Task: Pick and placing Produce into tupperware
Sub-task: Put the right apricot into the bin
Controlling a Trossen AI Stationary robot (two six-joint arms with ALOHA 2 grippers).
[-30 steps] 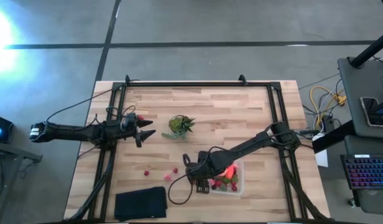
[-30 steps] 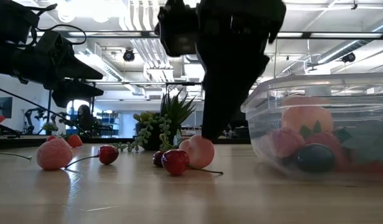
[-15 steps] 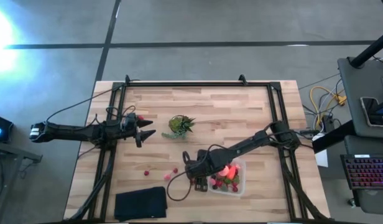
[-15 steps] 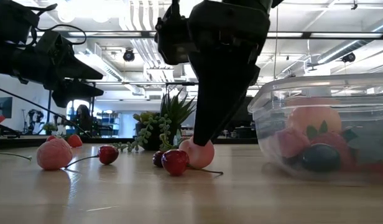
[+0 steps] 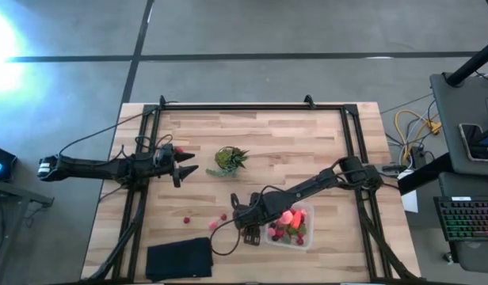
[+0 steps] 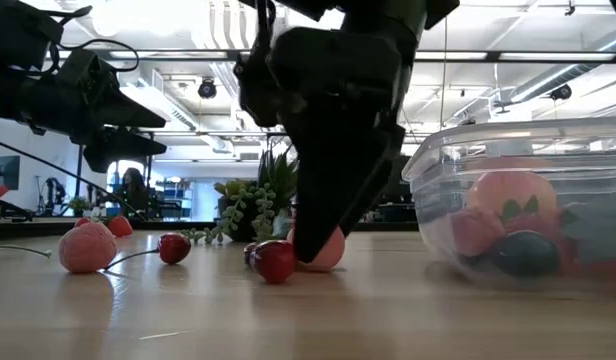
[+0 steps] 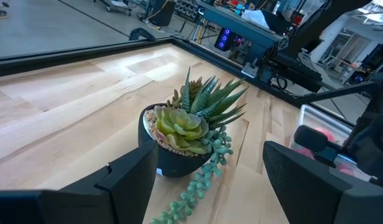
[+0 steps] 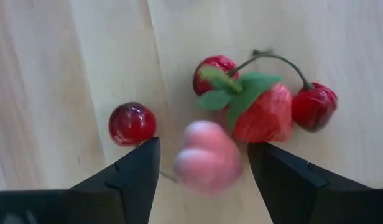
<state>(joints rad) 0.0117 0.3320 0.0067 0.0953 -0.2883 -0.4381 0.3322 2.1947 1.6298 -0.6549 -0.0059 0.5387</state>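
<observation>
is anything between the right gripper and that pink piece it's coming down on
Nothing visible. In the right wrist view the pink piece sits in the open gap of the right gripper, with no object in between. A strawberry and a dark cherry lie close beside it, outside the gap; the fingers might brush them.

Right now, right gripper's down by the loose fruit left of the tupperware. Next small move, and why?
Probably close the right gripper on the pink piece: it sits between the open fingers, on the table, just outside the tupperware. The red cherry lies outside the fingers.
</observation>
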